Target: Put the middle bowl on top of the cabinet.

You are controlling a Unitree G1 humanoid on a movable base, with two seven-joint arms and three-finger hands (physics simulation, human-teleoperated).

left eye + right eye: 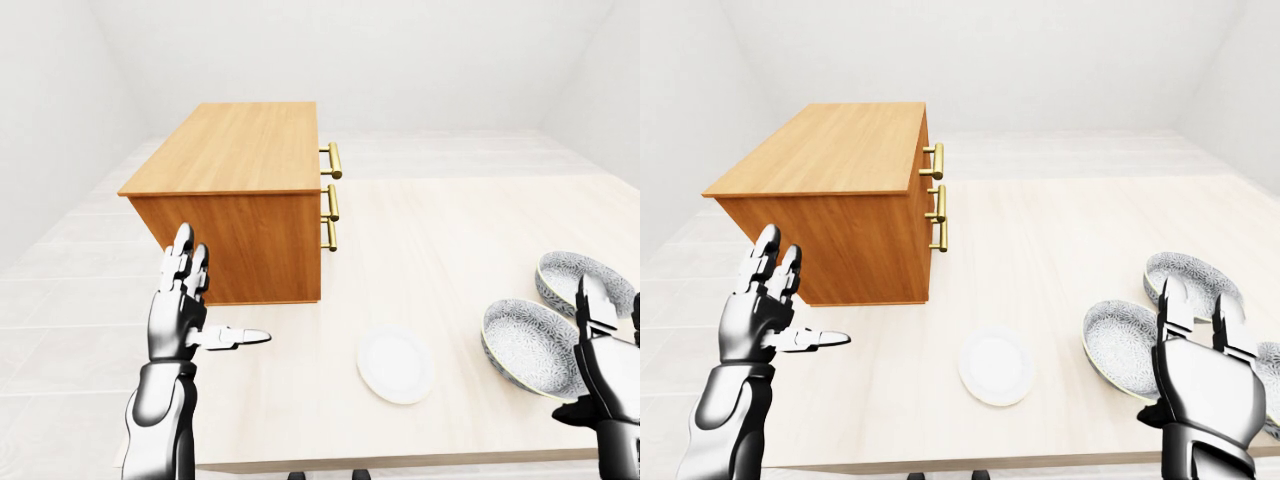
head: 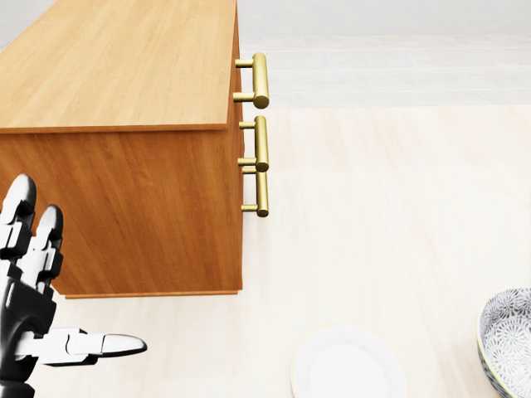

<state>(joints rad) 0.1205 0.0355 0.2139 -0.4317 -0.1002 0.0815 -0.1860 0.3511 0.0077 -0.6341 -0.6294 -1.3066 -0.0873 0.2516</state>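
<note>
A wooden cabinet with brass handles stands on the left part of the pale table. Patterned grey-white bowls lie at the table's right: one nearer bowl, one farther bowl, and a sliver of a third bowl behind my right hand. My right hand is open, raised just in front of the bowls and holding nothing. My left hand is open, fingers up, before the cabinet's near side panel, apart from it.
A small white plate lies between the cabinet and the bowls near the table's bottom edge. Pale floor and white walls surround the table. The cabinet's top is bare wood.
</note>
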